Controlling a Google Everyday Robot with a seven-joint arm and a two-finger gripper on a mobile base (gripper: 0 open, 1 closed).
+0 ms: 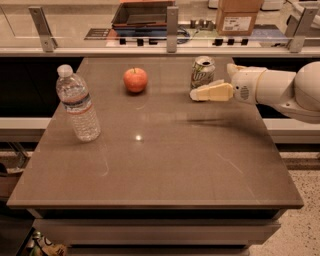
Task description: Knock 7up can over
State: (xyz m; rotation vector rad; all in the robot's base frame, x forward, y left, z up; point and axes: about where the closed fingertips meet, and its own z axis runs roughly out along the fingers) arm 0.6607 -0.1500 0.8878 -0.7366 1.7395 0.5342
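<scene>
The 7up can [202, 71] stands upright at the far right of the brown table [150, 165]; it has a green and white label and a silver top. My gripper [196, 94] reaches in from the right on a white arm, its cream fingers [212, 92] pointing left. The fingertip sits just in front of the can's lower part, very close to it or touching it.
A red apple [135, 79] sits left of the can at the far middle. A clear plastic water bottle [78, 103] stands upright at the left. Behind the table runs a counter with a railing, a tray [142, 15] and a cardboard box [238, 16].
</scene>
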